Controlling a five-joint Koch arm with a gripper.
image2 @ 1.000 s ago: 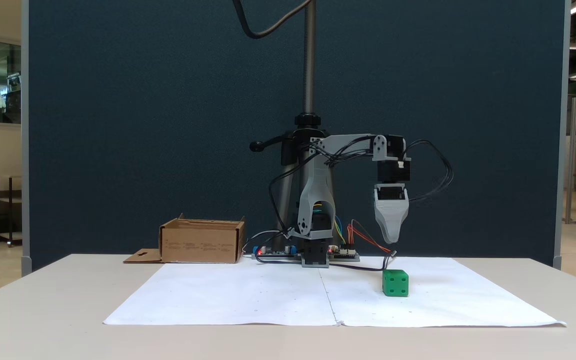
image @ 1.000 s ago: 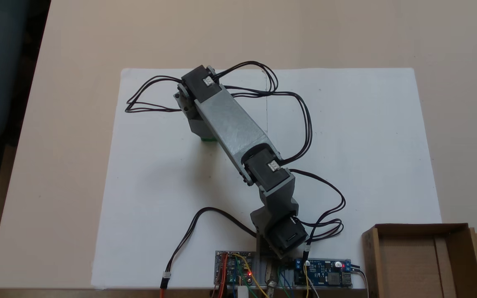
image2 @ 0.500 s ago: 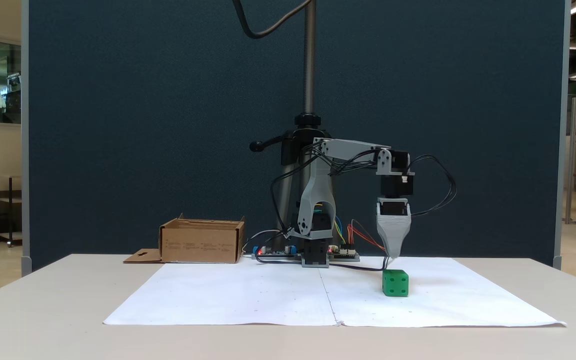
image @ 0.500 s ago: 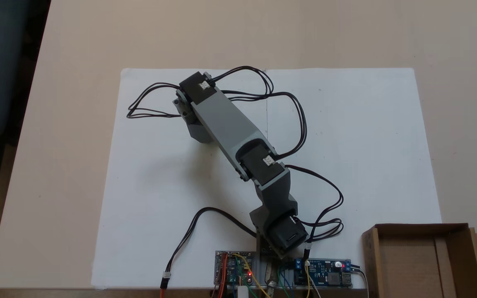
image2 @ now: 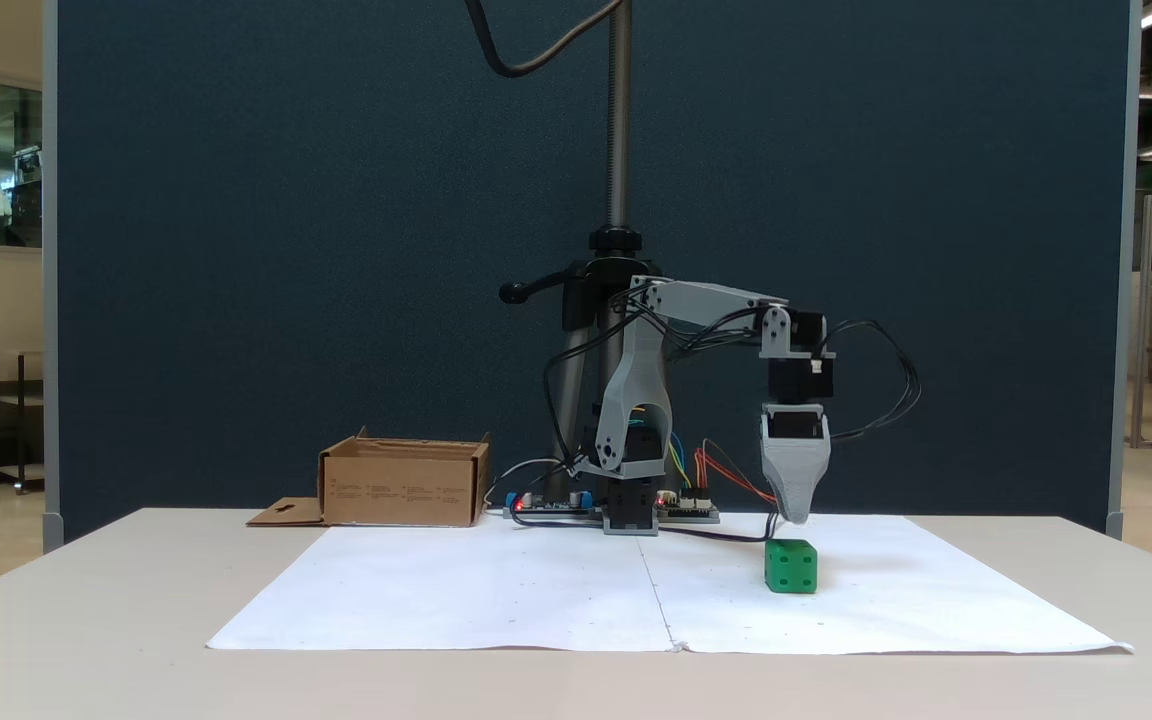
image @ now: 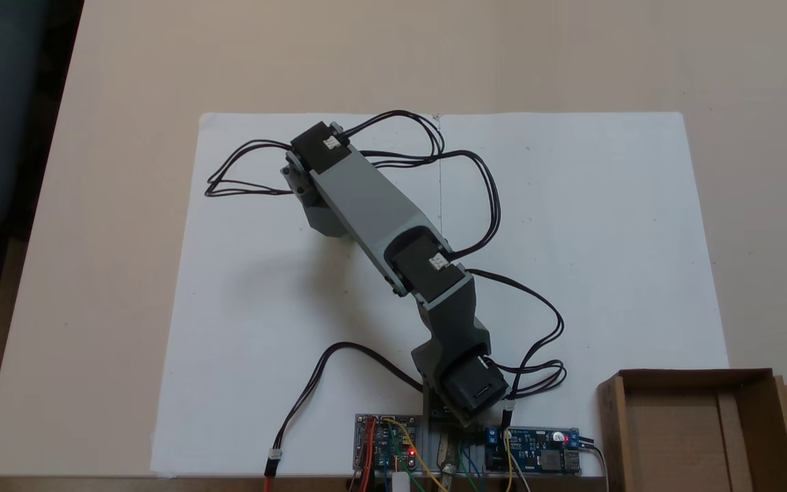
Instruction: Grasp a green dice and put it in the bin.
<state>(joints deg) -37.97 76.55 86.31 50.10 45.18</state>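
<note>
- Gripper: in a fixed view from the front it points straight down and tapers to a single grey tip. The tip hangs just above the green dice, with a thin gap between them. The two jaws lie one behind the other, so whether they are parted cannot be told. Nothing is seen held.
- Green dice: it rests on the white paper sheet, at about 4 o'clock from the arm's base in the front view. Pips show on the face toward the camera.
- In a fixed view from above, the grey forearm link runs toward 11 o'clock from the base and covers the spot under the wrist.
- Bin: an open cardboard box at the 4 o'clock corner of the view from above, beside the paper sheet. Its flap with the hang-hole sits on its right side. In the front view the bin stands at 9 o'clock from the base, well apart from the dice.
- Circuit boards with lit red lamps lie beside the base, and black cables loop from the wrist.
</note>
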